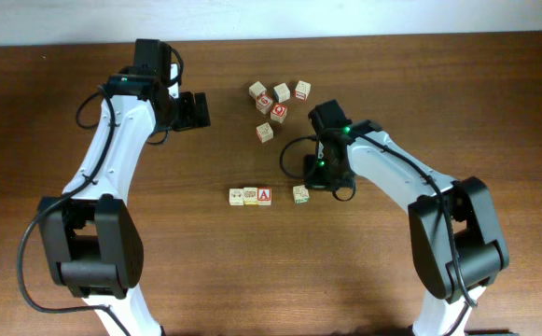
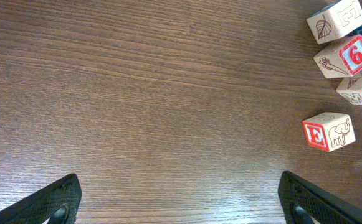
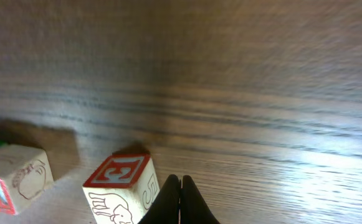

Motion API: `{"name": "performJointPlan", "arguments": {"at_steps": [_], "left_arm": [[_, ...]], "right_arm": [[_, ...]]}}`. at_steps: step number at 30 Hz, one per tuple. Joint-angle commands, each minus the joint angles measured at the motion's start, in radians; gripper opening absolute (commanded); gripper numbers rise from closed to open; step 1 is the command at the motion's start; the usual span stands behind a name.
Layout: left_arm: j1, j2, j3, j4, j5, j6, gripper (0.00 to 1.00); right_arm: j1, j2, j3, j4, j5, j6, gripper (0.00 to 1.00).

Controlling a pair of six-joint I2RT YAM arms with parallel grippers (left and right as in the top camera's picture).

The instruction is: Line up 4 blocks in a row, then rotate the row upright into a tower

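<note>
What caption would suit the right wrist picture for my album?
Shut right gripper beside a red-E alphabet block, a second block further left, on a wooden table.

We see a dark wooden counter (image 1: 56, 112). On it, three blocks (image 1: 251, 196) touch in a row, with a fourth block (image 1: 300, 194) near one end, apart. Farther back lie clustered cubes (image 1: 280, 93), one (image 1: 265, 133) alone.

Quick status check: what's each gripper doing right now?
Left gripper: open, holding nothing.
Right gripper: fingers shut, holding nothing, right beside the E block.
</note>
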Motion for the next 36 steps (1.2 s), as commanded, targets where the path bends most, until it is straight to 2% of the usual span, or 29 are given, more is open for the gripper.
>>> {"name": "performJointPlan", "arguments": {"at_steps": [1,11,18,21,27,30,36], "left_arm": [[0.001,-0.007,0.012,-0.001,-0.007,0.006,0.99],[-0.011,-0.007,0.012,-0.001,-0.007,0.006,0.99],[-0.013,-0.007,0.012,-0.001,-0.007,0.006,0.99],[-0.013,-0.007,0.012,-0.001,-0.007,0.006,0.99],[-0.013,-0.007,0.012,-0.001,-0.007,0.006,0.99],[-0.013,-0.007,0.012,-0.001,-0.007,0.006,0.99],[-0.013,-0.007,0.012,-0.001,-0.007,0.006,0.99]], "right_arm": [[0.005,0.013,-0.017,0.015,-0.102,0.000,0.04],[0.107,0.029,-0.017,0.072,-0.126,0.065,0.04],[0.117,0.021,-0.016,0.102,-0.121,0.072,0.04],[0.149,-0.048,-0.016,0.039,-0.061,0.074,0.04],[0.335,-0.050,-0.017,-0.020,0.009,0.139,0.05],[0.339,-0.039,-0.017,-0.025,0.106,0.198,0.04],[0.337,-0.021,-0.017,-0.007,0.159,0.215,0.04]]}}
